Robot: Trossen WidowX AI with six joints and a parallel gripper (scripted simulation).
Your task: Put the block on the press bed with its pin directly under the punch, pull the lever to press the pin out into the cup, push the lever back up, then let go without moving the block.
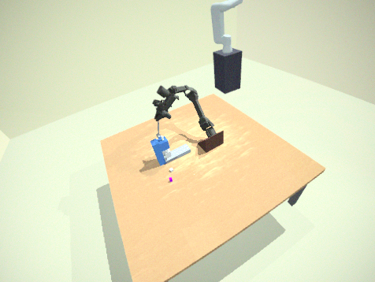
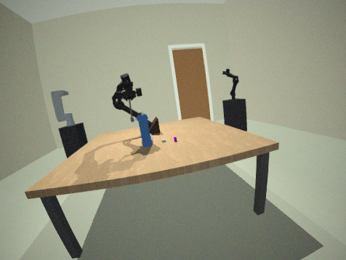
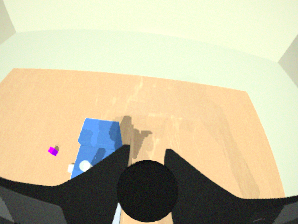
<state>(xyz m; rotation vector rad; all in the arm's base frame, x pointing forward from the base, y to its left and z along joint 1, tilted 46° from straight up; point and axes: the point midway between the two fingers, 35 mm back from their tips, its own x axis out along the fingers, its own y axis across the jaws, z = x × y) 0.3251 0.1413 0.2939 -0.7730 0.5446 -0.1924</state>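
In the top view, the blue lever press [image 1: 161, 150] [image 2: 145, 131] [image 3: 100, 136] stood below the gripper [image 1: 158, 119] [image 2: 131, 99] [image 3: 147, 152]. In the exterior view, the grey lever [image 1: 158, 128] rose to the gripper. In the wrist view, the partly closed fingers gripped the lever's black knob [image 3: 147, 191]; the press lay left.

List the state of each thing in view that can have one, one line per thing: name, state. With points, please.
Claw [image 1: 158, 117] [image 2: 131, 97] [image 3: 147, 152]: shut on the lever.
Lever [image 1: 158, 128] [image 2: 131, 109] [image 3: 147, 191]: up.
Press [image 1: 161, 153] [image 2: 145, 131] [image 3: 102, 131]: upright on the table.
Door [image 2: 190, 83]: closed.
Purple piece [image 1: 170, 179] [image 2: 175, 139] [image 3: 53, 151]: on the table, apart from the press.
Grey arm [image 1: 217, 24] [image 2: 58, 105]: bent, on a dark stand [image 1: 227, 72] [image 2: 73, 139].
Pin: too small to tell.
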